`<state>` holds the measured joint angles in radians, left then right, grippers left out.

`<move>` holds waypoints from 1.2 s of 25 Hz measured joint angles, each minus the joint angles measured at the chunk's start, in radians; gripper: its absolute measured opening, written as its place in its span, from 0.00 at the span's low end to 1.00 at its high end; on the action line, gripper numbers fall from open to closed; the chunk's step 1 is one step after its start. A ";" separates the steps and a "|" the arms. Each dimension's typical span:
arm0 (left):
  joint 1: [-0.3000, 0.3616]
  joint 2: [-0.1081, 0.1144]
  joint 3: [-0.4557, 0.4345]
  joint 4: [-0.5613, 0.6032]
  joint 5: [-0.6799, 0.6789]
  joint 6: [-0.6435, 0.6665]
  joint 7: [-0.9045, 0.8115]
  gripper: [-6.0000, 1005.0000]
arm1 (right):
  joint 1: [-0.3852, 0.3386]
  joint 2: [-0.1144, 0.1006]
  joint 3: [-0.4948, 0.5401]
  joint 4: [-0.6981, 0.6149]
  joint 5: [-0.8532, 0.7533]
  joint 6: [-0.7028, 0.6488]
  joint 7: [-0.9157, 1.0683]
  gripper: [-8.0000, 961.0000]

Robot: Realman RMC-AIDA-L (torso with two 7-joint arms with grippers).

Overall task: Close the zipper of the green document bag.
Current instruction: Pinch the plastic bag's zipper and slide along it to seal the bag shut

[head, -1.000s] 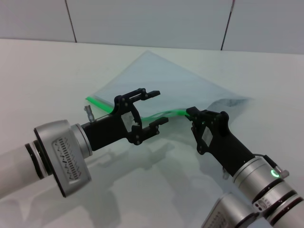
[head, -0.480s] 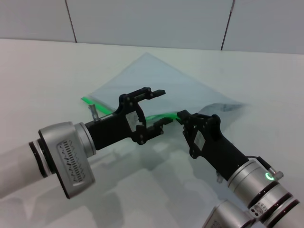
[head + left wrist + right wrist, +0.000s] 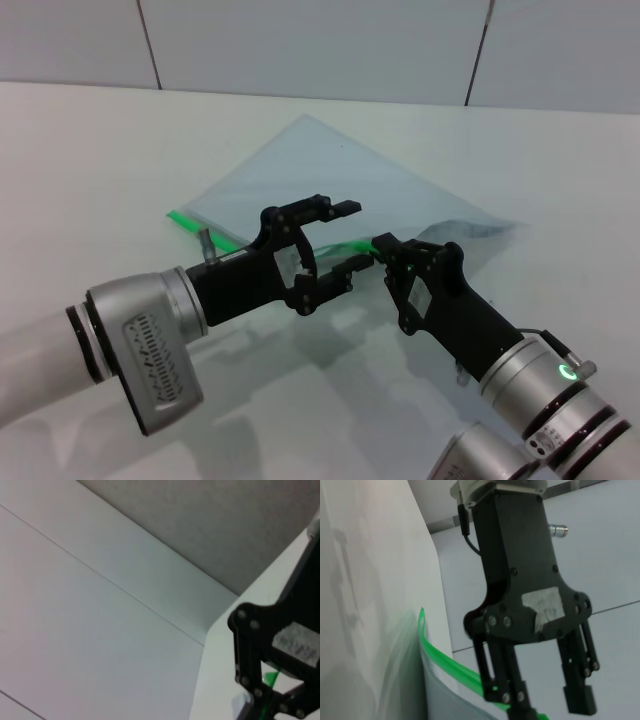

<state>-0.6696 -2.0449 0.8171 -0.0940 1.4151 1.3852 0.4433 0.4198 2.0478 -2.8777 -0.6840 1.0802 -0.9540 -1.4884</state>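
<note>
The white table (image 3: 90, 160) carries the flat, translucent pale blue-grey plastic document bag (image 3: 330, 180) toward its far edge; the black left gripper (image 3: 345, 235) hovers spread over the bright green zipper strip (image 3: 200, 225); the black right gripper (image 3: 382, 246) pinches that strip.

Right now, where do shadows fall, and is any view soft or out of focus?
Head view: sharp, with soft grey shadows on the table under both arms. Left wrist view: blurry, mostly wall. Right wrist view: the right pincer is sharp, the green-edged document bag near the lens smeared.
</note>
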 joint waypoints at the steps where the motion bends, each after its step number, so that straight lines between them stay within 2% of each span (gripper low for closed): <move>1: 0.002 0.000 0.000 0.000 0.000 0.007 0.000 0.58 | 0.000 0.000 0.000 0.001 0.000 0.000 0.000 0.03; 8: 0.011 0.000 -0.001 0.000 -0.002 0.018 0.016 0.57 | 0.000 0.000 0.001 0.004 0.005 0.013 0.005 0.03; 13: 0.016 0.001 -0.005 0.000 -0.004 0.018 0.025 0.51 | 0.001 0.000 0.002 0.004 0.001 0.014 0.011 0.03; 30: 0.014 0.003 -0.001 0.001 -0.006 0.013 0.025 0.50 | -0.003 0.000 0.000 -0.001 -0.026 0.014 0.010 0.03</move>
<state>-0.6559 -2.0417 0.8162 -0.0934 1.4095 1.3984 0.4679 0.4172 2.0476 -2.8777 -0.6855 1.0545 -0.9398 -1.4780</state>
